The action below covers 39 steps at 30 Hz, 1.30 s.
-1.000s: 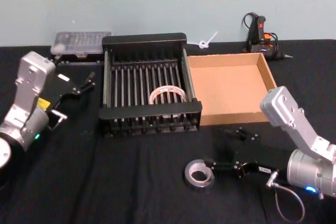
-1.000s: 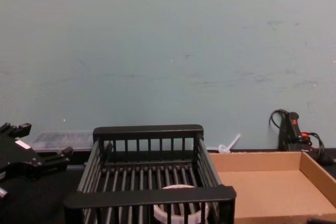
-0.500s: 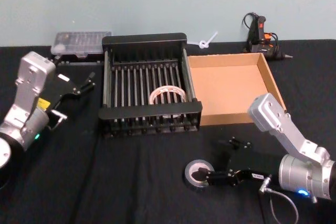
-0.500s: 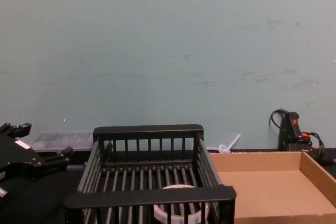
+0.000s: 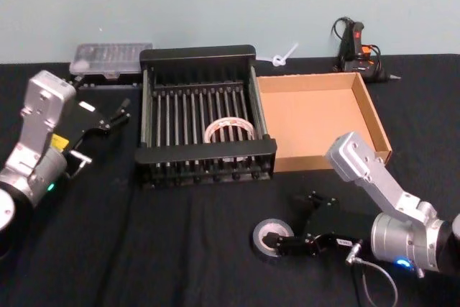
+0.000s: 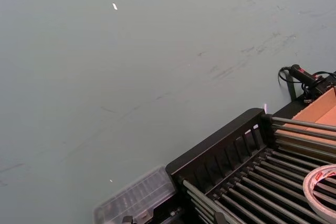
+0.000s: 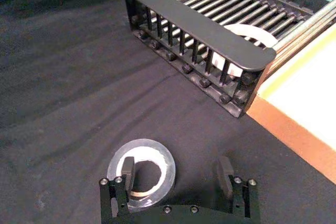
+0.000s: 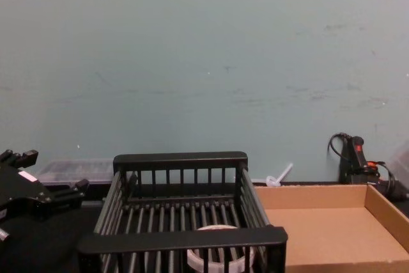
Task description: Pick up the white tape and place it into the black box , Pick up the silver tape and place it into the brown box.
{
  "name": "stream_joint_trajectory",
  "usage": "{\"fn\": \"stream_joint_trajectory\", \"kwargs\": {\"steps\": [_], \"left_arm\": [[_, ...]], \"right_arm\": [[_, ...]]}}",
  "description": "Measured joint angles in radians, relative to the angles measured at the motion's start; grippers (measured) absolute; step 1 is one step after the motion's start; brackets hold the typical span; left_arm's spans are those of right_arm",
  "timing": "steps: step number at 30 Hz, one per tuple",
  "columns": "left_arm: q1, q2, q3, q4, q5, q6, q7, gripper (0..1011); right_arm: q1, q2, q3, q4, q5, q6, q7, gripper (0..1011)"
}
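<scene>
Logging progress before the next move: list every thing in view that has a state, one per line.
white tape: lying flat inside the black box.
silver tape: flat on the table, one finger in its hole.
brown box: holds nothing.
right gripper: open, straddling the silver tape's rim.
left gripper: open, parked left of the black box.

Plain pale green wall [image 8: 204, 62] behind everything, a bit scuffed. The table's covered in a wrinkly black cloth [image 5: 180, 249].

White tape [image 5: 230, 130] flat in black box [image 5: 201, 55]; silver tape [image 5: 268, 238] on table.
</scene>
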<state>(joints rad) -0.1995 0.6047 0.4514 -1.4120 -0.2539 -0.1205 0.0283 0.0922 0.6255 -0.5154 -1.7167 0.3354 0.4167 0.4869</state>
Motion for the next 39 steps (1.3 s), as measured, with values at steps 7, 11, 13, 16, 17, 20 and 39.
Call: {"fn": "stream_joint_trajectory", "kwargs": {"steps": [7, 11, 13, 16, 17, 20, 39], "left_arm": [[0.000, 0.000, 0.000, 0.000, 0.000, 0.000, 0.000, 1001], [0.000, 0.000, 0.000, 0.000, 0.000, 0.000, 0.000, 1001], [0.000, 0.000, 0.000, 0.000, 0.000, 0.000, 0.000, 1001], [0.000, 0.000, 0.000, 0.000, 0.000, 0.000, 0.000, 1001], [0.000, 0.000, 0.000, 0.000, 0.000, 0.000, 0.000, 1001], [0.000, 0.000, 0.000, 0.000, 0.000, 0.000, 0.000, 1001], [0.000, 0.000, 0.000, 0.000, 0.000, 0.000, 0.000, 1001]], "right_arm": [[0.008, -0.007, -0.008, 0.013, -0.005, 0.004, 0.000, 1002], [0.012, -0.012, -0.011, 0.020, -0.008, 0.008, 0.000, 1000], [0.013, -0.013, -0.011, 0.021, -0.008, 0.009, 0.000, 1002], [0.016, -0.017, -0.013, 0.026, -0.011, 0.012, 0.000, 1002], [0.017, -0.018, -0.014, 0.026, -0.012, 0.013, 0.000, 1002], [0.018, -0.019, -0.014, 0.028, -0.013, 0.014, 0.000, 1000], [0.017, -0.018, -0.014, 0.027, -0.012, 0.014, -0.001, 882]]}}
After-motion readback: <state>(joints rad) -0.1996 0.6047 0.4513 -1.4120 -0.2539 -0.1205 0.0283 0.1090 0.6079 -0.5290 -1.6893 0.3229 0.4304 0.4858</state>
